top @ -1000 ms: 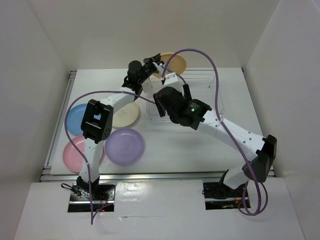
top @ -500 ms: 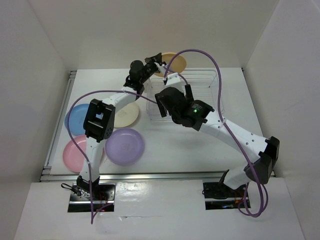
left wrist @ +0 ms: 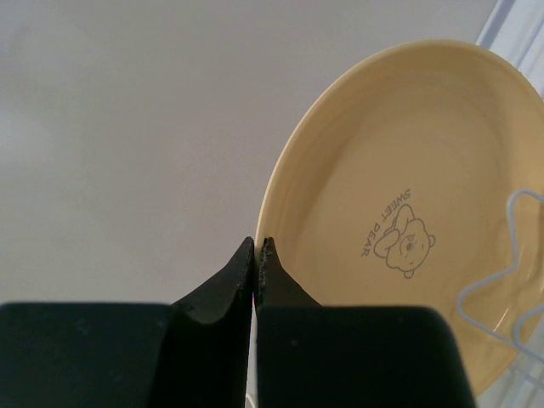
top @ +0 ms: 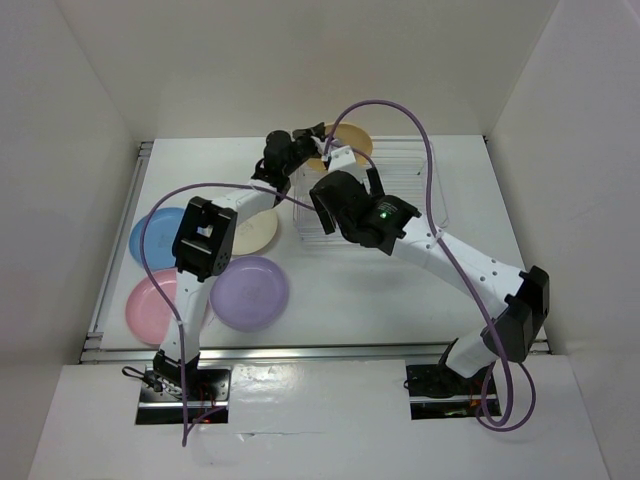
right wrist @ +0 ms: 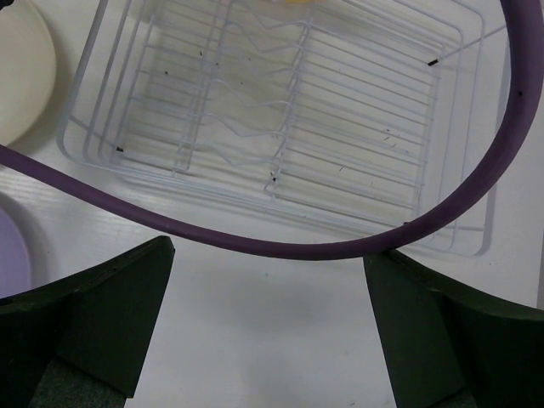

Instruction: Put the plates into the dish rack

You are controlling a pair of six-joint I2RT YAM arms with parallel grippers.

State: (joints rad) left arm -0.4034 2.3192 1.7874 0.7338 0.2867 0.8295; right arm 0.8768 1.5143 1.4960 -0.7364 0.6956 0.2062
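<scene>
My left gripper (top: 320,137) is shut on the rim of the yellow-orange plate (top: 350,138) and holds it tilted on edge at the far left end of the white wire dish rack (top: 415,195). In the left wrist view the fingertips (left wrist: 257,247) pinch the plate (left wrist: 399,204), which has a bear print, and a rack wire (left wrist: 501,293) shows beside it. My right gripper (top: 346,192) hovers open and empty above the rack's near side (right wrist: 289,127). The cream (top: 250,230), light blue (top: 152,236), pink (top: 152,305) and lilac (top: 248,292) plates lie flat on the table at the left.
A purple cable (right wrist: 255,242) crosses the right wrist view just in front of the open right gripper (right wrist: 268,331). Another cable loops high over the rack (top: 430,170). White walls enclose the table on three sides. The cream plate's edge (right wrist: 21,76) lies left of the rack.
My left gripper has moved down with the yellow-orange plate, closer to the rack's far left end. The right arm has shifted only slightly.
</scene>
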